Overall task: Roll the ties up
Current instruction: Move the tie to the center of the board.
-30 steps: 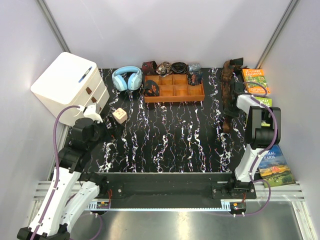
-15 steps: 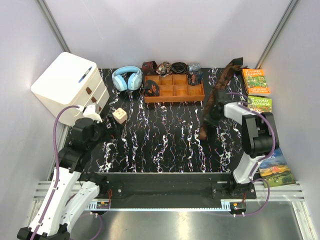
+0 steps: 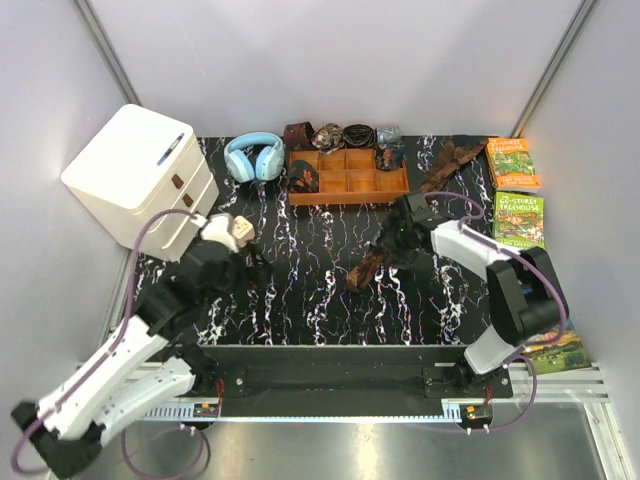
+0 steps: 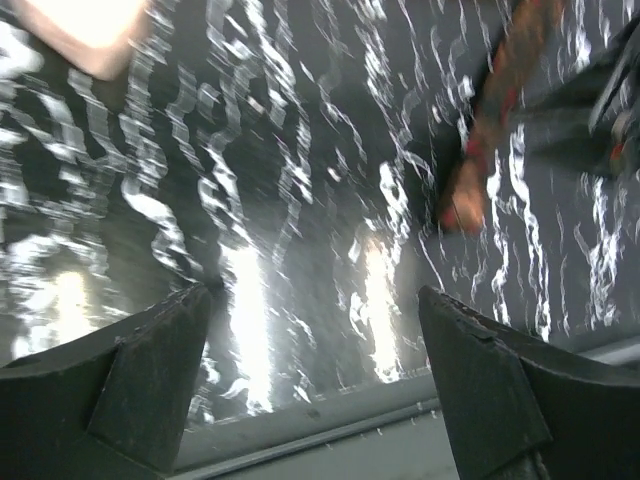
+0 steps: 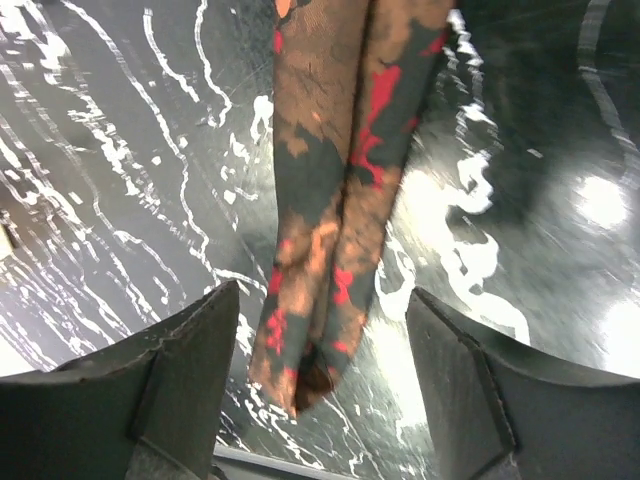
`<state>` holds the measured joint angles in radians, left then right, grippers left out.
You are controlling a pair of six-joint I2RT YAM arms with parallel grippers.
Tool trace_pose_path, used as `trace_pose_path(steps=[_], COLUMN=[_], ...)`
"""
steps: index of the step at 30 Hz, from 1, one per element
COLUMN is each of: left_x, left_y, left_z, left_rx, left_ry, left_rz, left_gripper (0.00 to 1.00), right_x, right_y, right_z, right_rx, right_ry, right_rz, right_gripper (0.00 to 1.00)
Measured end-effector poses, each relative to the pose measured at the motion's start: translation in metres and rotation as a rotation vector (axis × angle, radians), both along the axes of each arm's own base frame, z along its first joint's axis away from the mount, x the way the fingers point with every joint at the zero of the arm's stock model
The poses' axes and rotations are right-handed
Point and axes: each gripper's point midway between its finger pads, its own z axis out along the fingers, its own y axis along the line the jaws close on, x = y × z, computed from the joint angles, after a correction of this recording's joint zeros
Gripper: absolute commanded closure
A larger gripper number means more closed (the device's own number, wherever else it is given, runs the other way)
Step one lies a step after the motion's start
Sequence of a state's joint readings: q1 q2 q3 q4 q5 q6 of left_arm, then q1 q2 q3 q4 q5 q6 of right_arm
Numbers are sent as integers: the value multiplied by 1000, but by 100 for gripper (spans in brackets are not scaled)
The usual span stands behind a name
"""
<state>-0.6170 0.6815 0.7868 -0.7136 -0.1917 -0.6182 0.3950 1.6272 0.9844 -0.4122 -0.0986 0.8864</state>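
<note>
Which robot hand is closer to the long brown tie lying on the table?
Right. The right gripper is right over the tie, its open fingers either side of the tie's end. The left gripper is apart, off toward the robot's left.

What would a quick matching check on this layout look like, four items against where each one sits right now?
Things:
1. loose tie
2. headphones
3. wooden tray
4. white drawer unit

Places:
A. far left corner
B. far edge, centre
C. out in the middle, lying between the open fingers of the right gripper
D. just left of the tray

Pairs: 1-C, 2-D, 3-B, 4-A
</note>
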Motion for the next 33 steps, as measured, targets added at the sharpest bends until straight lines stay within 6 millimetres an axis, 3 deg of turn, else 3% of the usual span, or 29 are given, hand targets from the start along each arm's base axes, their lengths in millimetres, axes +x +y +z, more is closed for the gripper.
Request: trace_pose_path(steps=[3,4,6,7,11,16,20,23,33], left_x=[-12,-14,-15,-14,-7,2,8,9,18], left_y=[-38,-50,-71,-80,-102,-120,-134,-141,-161], left_z=[-17,-23,-39,-47,-67,-72,-76,-86,-118], left_rx=[20,26,36,35,-21,-107,-136,-125,-94], left_ry=[60,81,129,149,188,186,182,196,227], left_rz=[-89,-109,-120,-119,-70,-20,-15,-18,-25], left_gripper=[12,13,14,14,21,25,25,25,27], right_x=[-4,-5,-6,-5,-1,3,9,6,-3], right_y=[-9,-10,-14,-14,-7,15,33,36,32], right_z=[18,25,39,45,54,43,18,0,-20], right_rx=[-17,-17,-20,-16,18,115,174,181,169], right_ry=[-53,-70,-116,-136,-191,-186,-123,-73,-45], right_rz=[-5,-5,0,5,37,107,151,153,155], right_gripper=[38,47,54,62,80,87,91,92,96])
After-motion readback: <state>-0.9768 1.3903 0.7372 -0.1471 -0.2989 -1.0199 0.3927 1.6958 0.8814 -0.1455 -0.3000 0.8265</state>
